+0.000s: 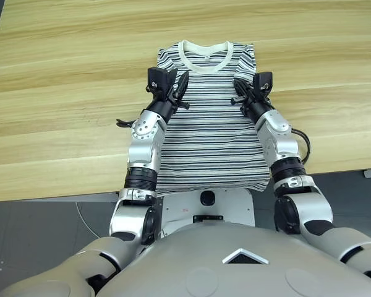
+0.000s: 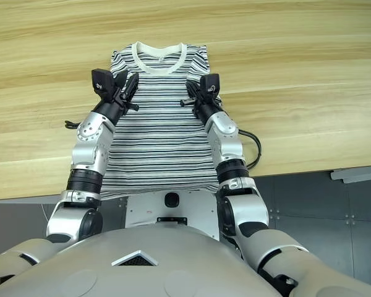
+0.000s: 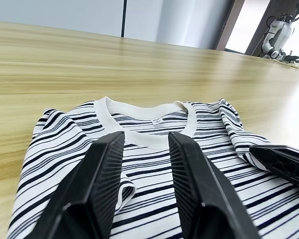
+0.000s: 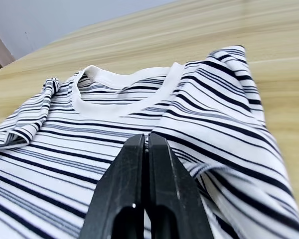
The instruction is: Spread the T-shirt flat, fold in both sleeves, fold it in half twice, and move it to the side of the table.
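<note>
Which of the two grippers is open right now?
The left gripper: its fingers stand apart above the T-shirt, while the right gripper has its fingers pressed together.

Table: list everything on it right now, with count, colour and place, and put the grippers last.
table: one, light wood, spans the view ahead of the robot.
T-shirt: one, white with dark stripes and a cream collar; lies flat at the table's middle, sleeves folded in, collar away from the robot, hem at the near edge.
left gripper: one, black, open, at the shirt's left chest below the collar.
right gripper: one, black, shut on the edge of the shirt's right sleeve, at the shirt's right chest below the collar.
</note>
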You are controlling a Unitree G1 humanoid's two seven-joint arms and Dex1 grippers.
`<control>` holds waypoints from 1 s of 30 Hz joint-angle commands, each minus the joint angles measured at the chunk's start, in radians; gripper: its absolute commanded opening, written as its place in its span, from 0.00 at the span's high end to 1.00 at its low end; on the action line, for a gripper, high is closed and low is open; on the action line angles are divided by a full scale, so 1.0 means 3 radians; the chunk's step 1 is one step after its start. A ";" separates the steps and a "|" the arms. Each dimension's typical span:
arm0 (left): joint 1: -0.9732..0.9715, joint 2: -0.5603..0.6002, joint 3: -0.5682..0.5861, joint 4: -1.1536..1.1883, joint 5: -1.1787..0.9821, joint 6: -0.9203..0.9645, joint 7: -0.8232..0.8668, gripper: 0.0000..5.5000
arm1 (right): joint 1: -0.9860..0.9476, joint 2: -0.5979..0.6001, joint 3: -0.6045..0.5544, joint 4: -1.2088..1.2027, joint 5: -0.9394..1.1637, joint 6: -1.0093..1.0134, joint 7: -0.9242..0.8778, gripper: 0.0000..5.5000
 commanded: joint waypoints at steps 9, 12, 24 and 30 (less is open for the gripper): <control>-0.0043 -0.0049 0.0016 0.0026 -0.0006 -0.0031 0.0022 0.70 | -0.0214 0.0199 -0.0154 0.0001 0.0192 -0.0049 0.0190 0.86; -0.0038 -0.0047 0.0019 0.0005 -0.0012 -0.0025 0.0012 0.70 | -0.0122 0.0150 -0.0090 -0.0266 0.0205 0.0031 0.0391 0.76; 0.0068 0.0338 0.0085 -0.0882 -0.0180 -0.0169 -0.0463 0.70 | 0.0492 -0.0572 0.0394 -0.1934 0.0200 0.0057 0.1517 0.50; 0.0106 0.1288 0.0289 -0.1625 -0.0060 -0.0383 -0.0989 0.70 | 0.0704 -0.1382 0.0494 -0.2356 -0.0032 -0.0210 0.2027 0.50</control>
